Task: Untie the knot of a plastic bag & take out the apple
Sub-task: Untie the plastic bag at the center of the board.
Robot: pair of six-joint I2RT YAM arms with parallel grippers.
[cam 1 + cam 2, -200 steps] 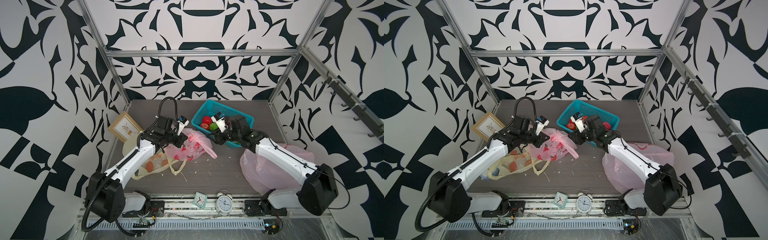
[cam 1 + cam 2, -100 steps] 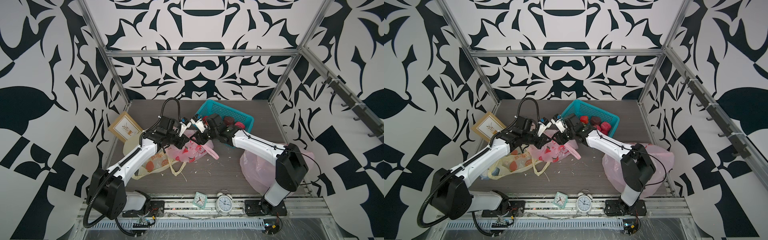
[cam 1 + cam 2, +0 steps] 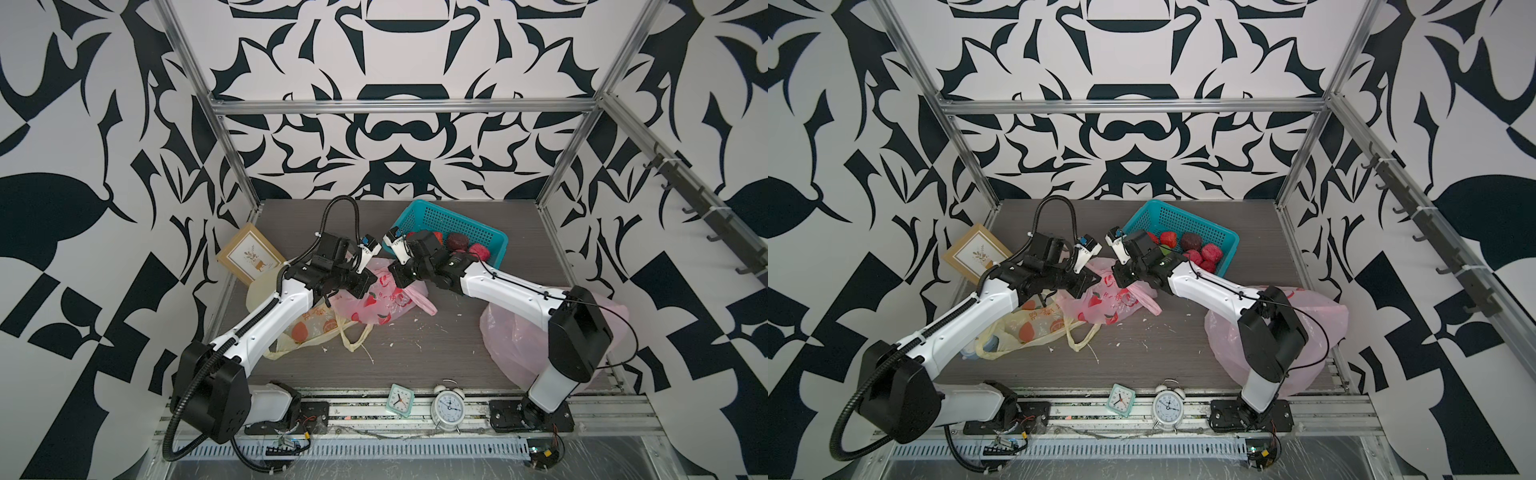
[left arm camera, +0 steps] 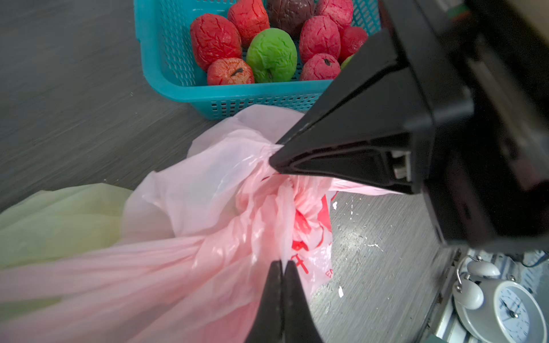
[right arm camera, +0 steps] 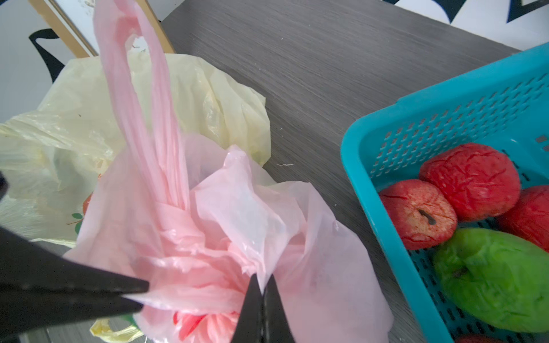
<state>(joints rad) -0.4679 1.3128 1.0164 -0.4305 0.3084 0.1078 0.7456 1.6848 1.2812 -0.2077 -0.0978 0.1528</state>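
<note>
Where both pincers meet, finds the pink printed bag (image 3: 380, 301) slumped on the table (image 3: 415, 345), neck bunched around a knot (image 5: 181, 222), contents hidden by the film. Clamps a thin fold of it in the closed left pincer (image 4: 282, 265); pinches another fold in the closed right pincer (image 5: 263, 286), tips near each other across the knot. Shows one handle loop (image 5: 139, 104) drawn out long from the knot. Just beyond the right pincer, nearly touches the near wall of a teal basket (image 3: 453, 220) of red and green apples (image 4: 215, 37). Behind the left pincer, crowds against a yellow bag (image 3: 291, 338); framed picture (image 3: 249, 257) beyond it by the side wall. In front of both pincers, leaves bare table out to two clocks (image 3: 449, 405) on the rail; second pink bag (image 3: 511, 345) beside the base of the right arm (image 3: 511, 291).
</note>
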